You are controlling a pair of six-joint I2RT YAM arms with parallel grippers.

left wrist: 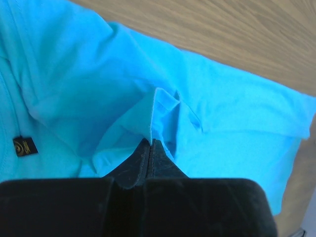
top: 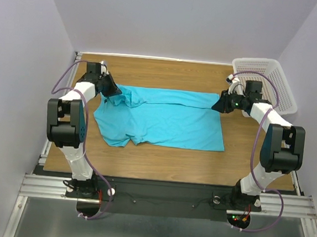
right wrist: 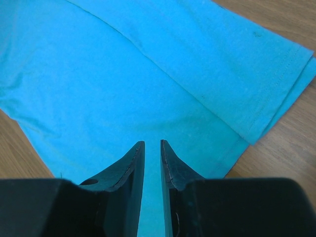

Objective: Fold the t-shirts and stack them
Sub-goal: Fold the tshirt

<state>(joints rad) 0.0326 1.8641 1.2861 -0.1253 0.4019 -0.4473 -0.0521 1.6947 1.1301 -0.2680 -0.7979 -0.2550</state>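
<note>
The first grasp of a fold was in hand. Nearest the arms' bases, the t-shirt (top: 164, 122) lay spread on the counter (top: 161, 155). Its near edge was loose and rumpled on the left pincer's side, well short of either pincer. Farther out, the left pincer (left wrist: 150, 143) was clamped tight on a raised ridge of cloth at the shirt's far corner, close by the neck (a small dark label (left wrist: 24, 146) showed off to that pincer's left in its own view). The right pincer (right wrist: 151, 143) sat at the opposite far corner, its jaws a narrow slit apart with blue cloth showing in the slit. Whether it pinched that cloth I could not tell. Beyond the right pincer, a white basket (top: 265, 78) stood at the counter's far corner. I judged that the next move called for the right pincer to leave its corner and move in over the shirt toward the left one. An even lift toward the near edge would follow, kept level so the thin fabric did not bunch.
</note>
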